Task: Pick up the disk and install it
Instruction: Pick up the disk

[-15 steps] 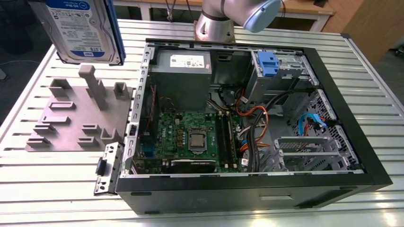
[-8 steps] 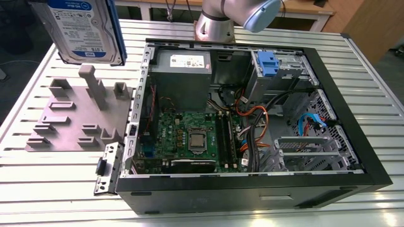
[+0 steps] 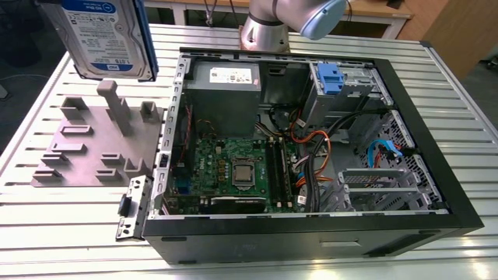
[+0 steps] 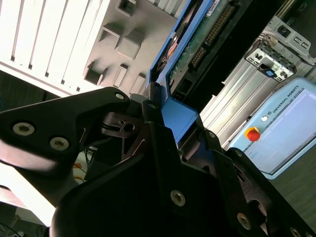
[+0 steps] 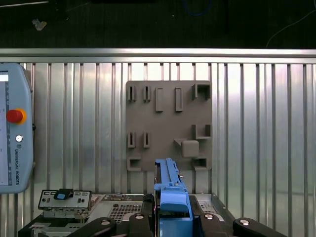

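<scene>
I judge the pick-up done and the install not yet begun. The disk (image 3: 105, 38), a flat silver metal hard drive with a white-and-blue label and a blue plastic carrier frame, hangs in the air at the exterior view's left. It touches nothing below it. Under it lies the grey plastic fixture board (image 3: 86, 151) with its raised slots and posts, resting on the slatted metal tabletop (image 3: 467, 116).

The open black computer case (image 3: 311, 227) sits beside the board, towards the exterior view's right. The disk is wholly outside it. The metal drive cage with a blue clip (image 3: 330, 79) in the case's far corner looks to me like the place it must reach, though I cannot be sure.

In both wrist views the black jaws pinch the disk (image 4: 197, 54) by the end of its blue frame. The drive body juts out beyond them, edge-on in the first wrist view (image 5: 170, 192).
</scene>
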